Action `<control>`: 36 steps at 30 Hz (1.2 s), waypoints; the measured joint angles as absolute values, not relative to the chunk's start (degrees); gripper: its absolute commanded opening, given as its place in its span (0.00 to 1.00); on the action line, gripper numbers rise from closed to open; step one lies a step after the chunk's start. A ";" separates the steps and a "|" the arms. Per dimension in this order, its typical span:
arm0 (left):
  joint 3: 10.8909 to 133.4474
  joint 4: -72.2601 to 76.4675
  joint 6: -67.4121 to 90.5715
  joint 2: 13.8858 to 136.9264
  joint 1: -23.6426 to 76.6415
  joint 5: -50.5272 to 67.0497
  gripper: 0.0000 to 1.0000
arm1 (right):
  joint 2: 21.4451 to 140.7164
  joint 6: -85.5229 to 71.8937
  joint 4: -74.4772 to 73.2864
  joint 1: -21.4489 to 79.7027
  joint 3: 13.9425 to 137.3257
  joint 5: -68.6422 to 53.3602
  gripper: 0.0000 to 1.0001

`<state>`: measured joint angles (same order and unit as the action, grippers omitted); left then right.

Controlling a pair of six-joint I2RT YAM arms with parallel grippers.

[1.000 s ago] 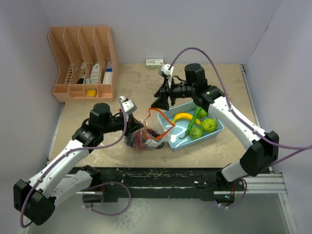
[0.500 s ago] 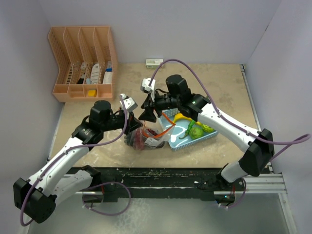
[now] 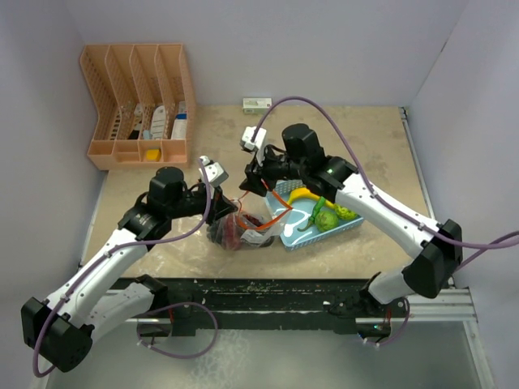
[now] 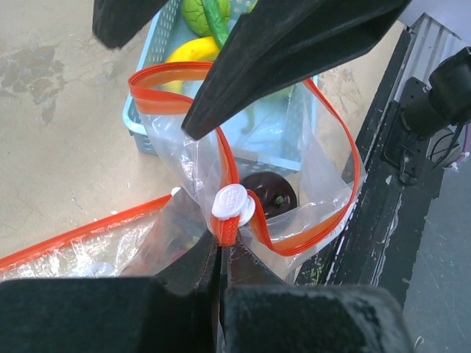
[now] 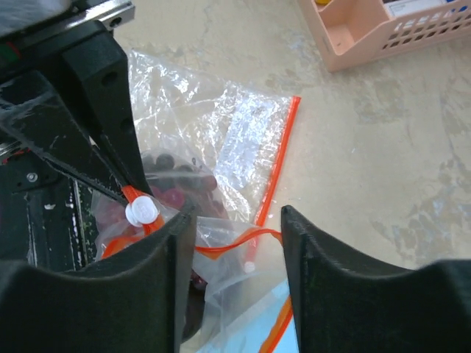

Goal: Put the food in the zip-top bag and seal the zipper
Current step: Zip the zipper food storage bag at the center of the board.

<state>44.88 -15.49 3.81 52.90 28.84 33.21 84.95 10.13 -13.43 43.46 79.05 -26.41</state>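
Observation:
The clear zip-top bag [image 3: 243,231] lies left of the light-blue basket [image 3: 357,217], its mouth held open. My left gripper [image 4: 223,243] is shut on the orange-red zipper [image 4: 169,73] just below its white slider [image 4: 232,202]. Dark grapes [image 4: 268,195] sit inside the bag. My right gripper [image 5: 237,220] is open above the mouth, and its jaws straddle the far zipper strip [image 5: 228,246] without closing on it. The banana [image 3: 302,195], the long green pepper [image 3: 318,209] and round green fruits [image 3: 327,219] lie in the basket.
A second clear bag [image 5: 221,125] with an orange strip lies flat under the held one. A peach desk organizer [image 3: 138,105] stands at the back left. A small white box [image 3: 258,103] sits at the back wall.
My right arm has shifted only a little, staying above the bag's mouth. My left gripper has kept its hold on the zipper and has barely moved.

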 measured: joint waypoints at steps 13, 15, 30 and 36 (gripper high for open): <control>45.89 -15.62 3.81 53.95 28.84 33.21 0.00 | 79.94 10.07 -13.96 45.06 78.15 -26.28 0.64; 45.91 -15.62 3.81 53.98 28.84 33.21 0.00 | 80.68 10.07 -14.04 45.98 78.13 -26.48 0.64; 46.63 -16.08 3.81 54.06 28.84 33.19 0.00 | 83.70 10.76 -15.94 48.25 78.06 -26.50 0.52; 46.63 -16.10 3.79 54.06 28.84 33.19 0.00 | 84.75 11.16 -16.45 48.25 78.06 -26.50 0.47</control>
